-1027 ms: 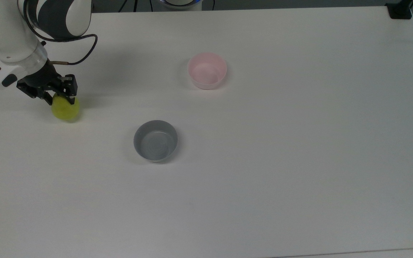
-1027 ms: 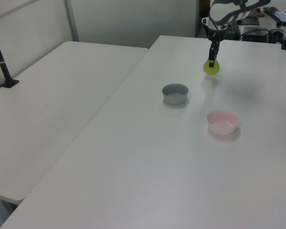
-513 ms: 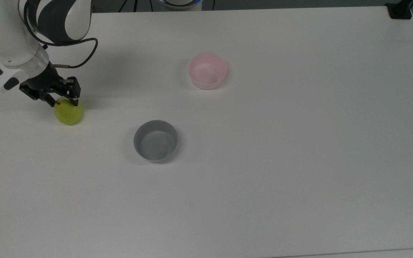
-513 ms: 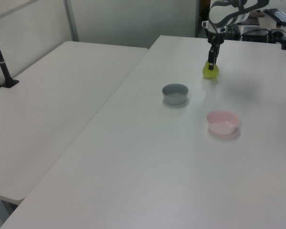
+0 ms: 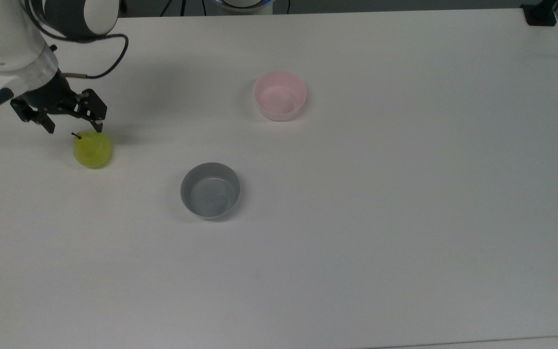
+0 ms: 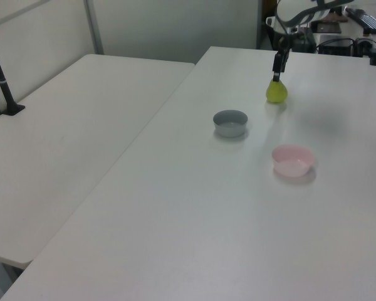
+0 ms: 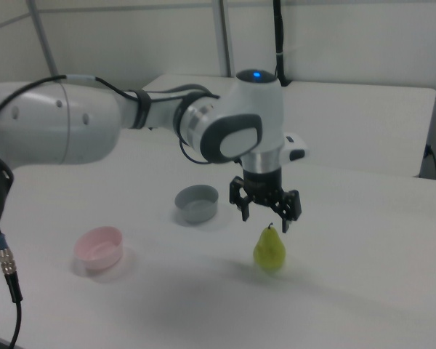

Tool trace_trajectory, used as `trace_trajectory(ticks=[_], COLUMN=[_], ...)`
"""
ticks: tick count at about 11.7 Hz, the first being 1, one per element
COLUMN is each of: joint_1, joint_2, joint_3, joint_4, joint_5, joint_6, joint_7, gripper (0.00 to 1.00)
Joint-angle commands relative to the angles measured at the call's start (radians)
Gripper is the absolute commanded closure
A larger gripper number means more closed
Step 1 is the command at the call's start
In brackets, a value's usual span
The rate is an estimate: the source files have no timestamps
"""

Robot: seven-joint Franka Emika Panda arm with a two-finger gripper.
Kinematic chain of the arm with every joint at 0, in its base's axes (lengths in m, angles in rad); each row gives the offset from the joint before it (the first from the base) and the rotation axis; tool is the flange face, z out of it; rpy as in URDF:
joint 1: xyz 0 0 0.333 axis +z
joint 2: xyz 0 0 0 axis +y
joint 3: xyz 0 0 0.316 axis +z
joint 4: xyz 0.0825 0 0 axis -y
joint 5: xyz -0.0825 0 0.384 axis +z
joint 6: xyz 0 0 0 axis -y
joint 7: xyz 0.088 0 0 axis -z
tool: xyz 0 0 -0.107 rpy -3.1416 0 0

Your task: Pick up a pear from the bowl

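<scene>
In the top view, from left to right: the gripper [image 5: 74,129] hung with its fingers [image 5: 49,127] spread and holding nothing, just above the pear [image 5: 92,150], whose stem pointed up between the fingertips. The pear stood upright on the white table [image 5: 405,218]. Right of the fingers sat the grey bowl [image 5: 210,190], and farther right the pink bowl [image 5: 279,95], both well apart from the pear.

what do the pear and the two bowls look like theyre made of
The pear: likely a plastic or foam replica, judging by its even yellow-green skin without blemishes; real fruit can't be ruled out. The pink bowl and grey bowl: probably plastic, with thin smooth walls, flat uniform colour and a soft sheen.
</scene>
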Motion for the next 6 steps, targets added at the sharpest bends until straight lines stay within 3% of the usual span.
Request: trace_trajectory(ticks=[1,3,6], joint_1=[0.061,0.100,0.146], joint_2=[-0.133,-0.198,-0.304], joint_3=[0.005,0.007,0.007], joint_4=[-0.021,-0.019,-0.019], joint_5=[-0.097,-0.119,-0.116], joint_6=[-0.120,-0.189,-0.305], joint_7=[0.188,0.302,0.319], gripper=[0.00,0.00,0.00])
